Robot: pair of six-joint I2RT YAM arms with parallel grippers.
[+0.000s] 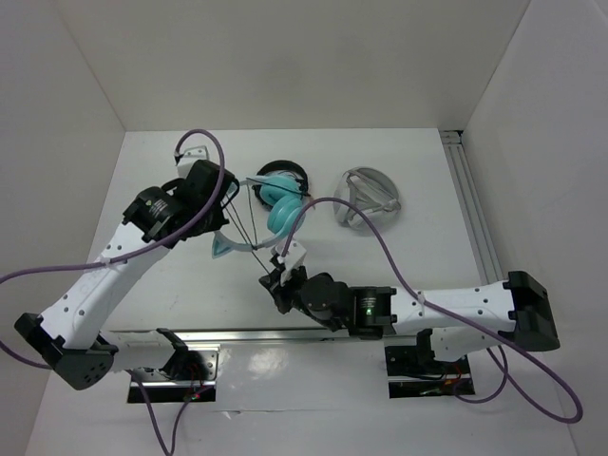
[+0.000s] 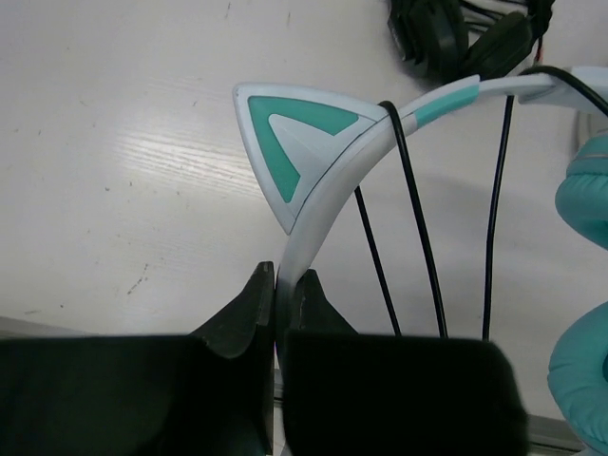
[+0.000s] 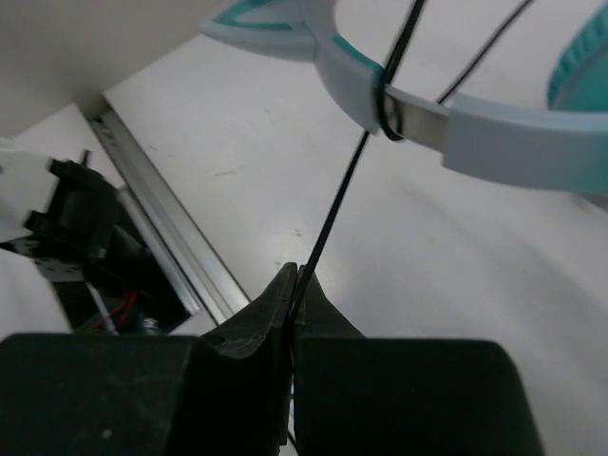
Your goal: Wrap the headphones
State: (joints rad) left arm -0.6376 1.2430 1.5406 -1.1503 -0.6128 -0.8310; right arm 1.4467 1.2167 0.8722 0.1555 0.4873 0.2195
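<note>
The teal headphones (image 1: 278, 211) sit at the table's middle, ear cups (image 2: 587, 199) teal, headband (image 2: 328, 185) pale white-blue with a cat ear (image 2: 285, 133). My left gripper (image 2: 282, 285) is shut on the headband just below the cat ear and holds it off the table. The thin black cable (image 3: 347, 176) is looped round the headband (image 3: 513, 142) in several strands. My right gripper (image 3: 296, 280) is shut on the cable and holds it taut toward the near edge; it also shows in the top view (image 1: 271, 282).
Smaller black headphones (image 1: 285, 173) lie just behind the teal pair. Grey-white headphones (image 1: 368, 199) lie to the right. An aluminium rail (image 1: 285, 334) runs along the near edge, another rail (image 1: 472, 214) along the right side. White walls surround the table.
</note>
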